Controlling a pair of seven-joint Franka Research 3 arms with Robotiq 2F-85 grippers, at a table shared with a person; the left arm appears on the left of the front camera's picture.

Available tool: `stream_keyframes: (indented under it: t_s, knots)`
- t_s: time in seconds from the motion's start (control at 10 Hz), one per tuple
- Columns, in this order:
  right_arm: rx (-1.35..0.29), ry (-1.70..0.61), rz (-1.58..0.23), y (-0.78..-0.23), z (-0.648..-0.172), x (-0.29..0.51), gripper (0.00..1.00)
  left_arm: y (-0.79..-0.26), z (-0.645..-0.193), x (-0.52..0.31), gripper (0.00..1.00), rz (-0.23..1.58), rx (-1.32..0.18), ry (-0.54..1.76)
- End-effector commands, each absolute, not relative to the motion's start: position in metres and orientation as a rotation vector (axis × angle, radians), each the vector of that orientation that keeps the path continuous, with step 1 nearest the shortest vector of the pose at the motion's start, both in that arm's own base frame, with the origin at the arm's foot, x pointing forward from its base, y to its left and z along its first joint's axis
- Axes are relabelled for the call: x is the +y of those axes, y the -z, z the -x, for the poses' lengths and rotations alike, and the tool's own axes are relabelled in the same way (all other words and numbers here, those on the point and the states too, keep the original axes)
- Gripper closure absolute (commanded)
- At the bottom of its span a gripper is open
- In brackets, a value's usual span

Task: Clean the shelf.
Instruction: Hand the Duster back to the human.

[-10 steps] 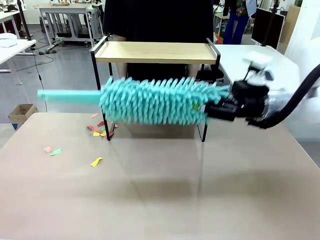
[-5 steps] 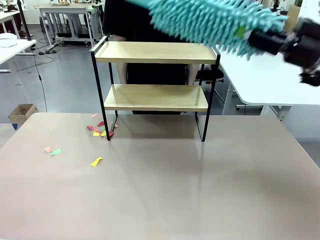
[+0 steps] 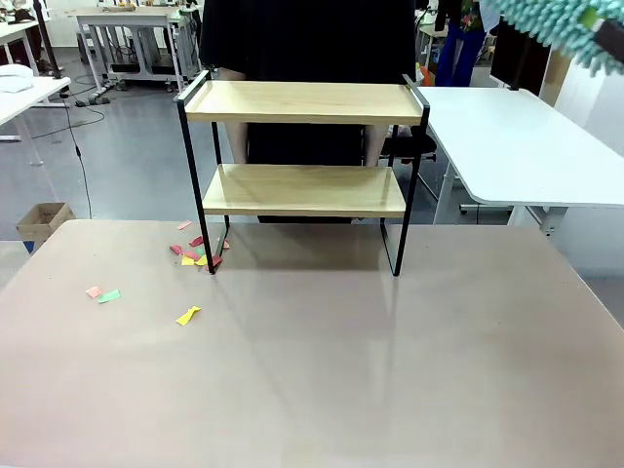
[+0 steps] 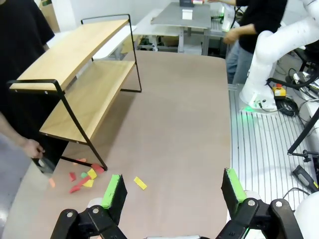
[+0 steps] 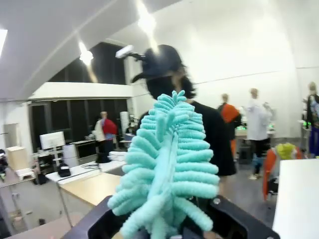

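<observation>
The shelf (image 3: 302,102), a black-framed rack with two bare wooden boards, stands at the table's far edge; the left wrist view has it at upper left (image 4: 75,50). A fluffy teal duster (image 3: 551,19) pokes into the front view's top right corner, high above the shelf. In the right wrist view the duster (image 5: 167,164) rises straight out of my right gripper (image 5: 169,226), which is shut on its fluffy end. My left gripper (image 4: 173,189) hangs open over the table with nothing between its green pads (image 4: 112,191).
Coloured paper scraps (image 3: 200,253) lie on the table by the shelf's left front leg, with a few more farther left (image 3: 102,292). A person in black (image 3: 302,39) stands behind the shelf. A white desk (image 3: 517,146) sits to the right.
My right arm swung the duster up from in front of the shelf's lower board, over the top board, to the upper right corner. Both boards are now uncovered.
</observation>
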State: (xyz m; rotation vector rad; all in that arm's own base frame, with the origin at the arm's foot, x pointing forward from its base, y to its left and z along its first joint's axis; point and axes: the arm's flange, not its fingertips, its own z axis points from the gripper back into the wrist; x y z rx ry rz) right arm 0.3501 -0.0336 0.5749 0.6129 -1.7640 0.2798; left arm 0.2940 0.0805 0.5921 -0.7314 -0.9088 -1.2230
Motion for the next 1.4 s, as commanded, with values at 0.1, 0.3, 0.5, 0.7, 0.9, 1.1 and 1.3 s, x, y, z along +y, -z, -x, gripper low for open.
stream_keyframes:
  t_s: [0.1,0.3,0.5,0.7,0.9,1.1,1.3]
  knots:
    - [-1.75,-0.175,-0.508,-0.516,-0.332,-0.037,0.84,-0.594,-0.295,0.081,0.0,0.742,-0.935,1.237]
    - [-1.677,-0.127,-0.474,-0.478,-0.335,-0.048,0.84,-0.594,-0.295,0.081,0.0,0.742,-0.935,1.237]
    - [-1.604,-0.09,-0.453,-0.437,-0.332,-0.056,0.84,-0.594,-0.295,0.081,0.0,0.742,-0.935,1.237]
    - [-1.552,-0.062,-0.437,-0.404,-0.327,-0.06,0.84,-0.594,-0.295,0.081,0.0,0.742,-0.935,1.237]
    - [-1.529,-0.056,-0.437,-0.385,-0.322,-0.061,0.84,-0.594,-0.295,0.081,0.0,0.742,-0.935,1.237]
    - [-1.511,-0.048,-0.42,-0.385,-0.325,-0.059,0.84,-0.594,-0.295,0.081,0.0,0.742,-0.935,1.237]
    - [-1.47,-0.054,-0.464,-0.414,-0.399,-0.078,0.84,-0.594,-0.295,0.081,0.0,0.742,-0.935,1.237]
